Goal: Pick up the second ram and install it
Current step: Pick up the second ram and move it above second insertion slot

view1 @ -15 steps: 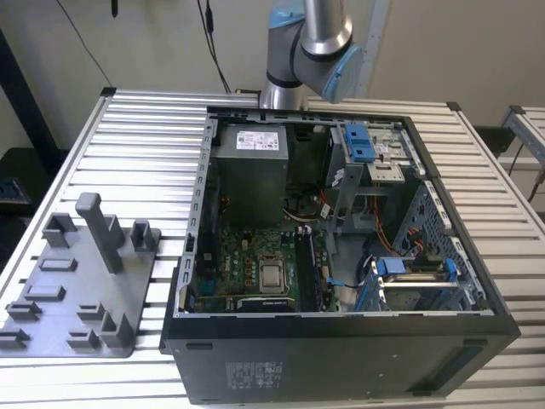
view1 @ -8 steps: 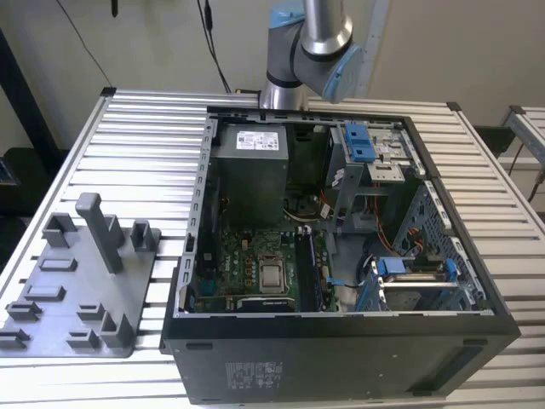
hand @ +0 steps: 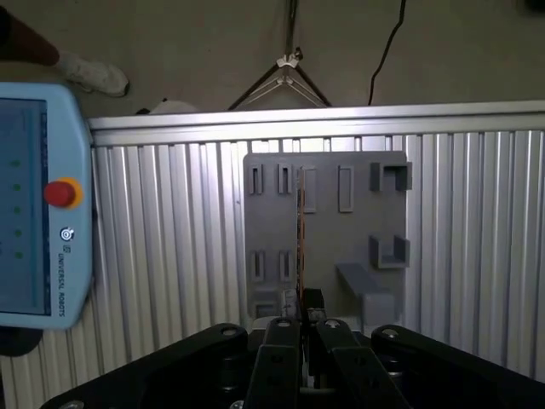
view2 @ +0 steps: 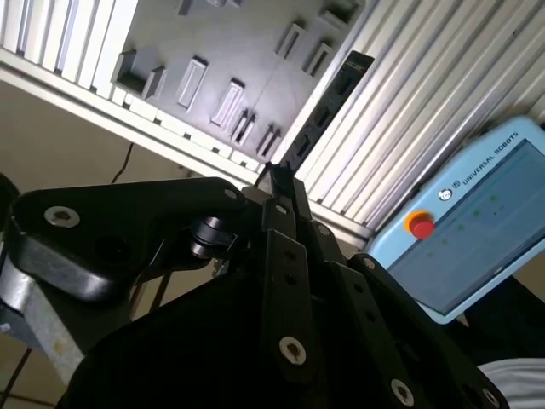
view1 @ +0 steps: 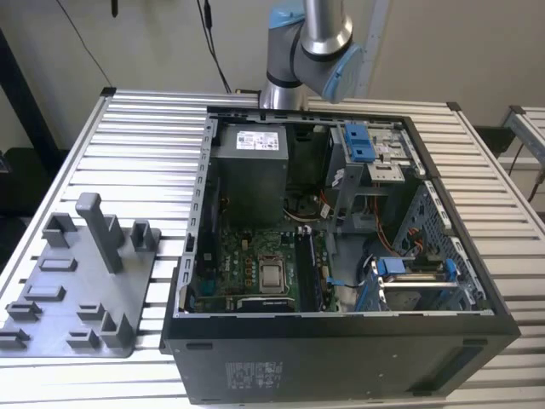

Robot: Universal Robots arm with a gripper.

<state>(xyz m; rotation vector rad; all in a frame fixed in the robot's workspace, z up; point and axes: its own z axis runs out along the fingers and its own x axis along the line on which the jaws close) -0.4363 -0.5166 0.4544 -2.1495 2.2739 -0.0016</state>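
Second ram (hand: 300,221) is sitting in the gripper (hand: 301,300), jaws clenching one end, and it's showing thin edge-on in the first wrist view. Its free end is hanging in open air, well clear of the grey fixture tray (hand: 328,247) and slatted table (hand: 170,256).

The arm (view1: 311,51) is formed of silver tubing with grey joints capped pale blue; the black gripper (view2: 274,179) links are fastened by silver screws.
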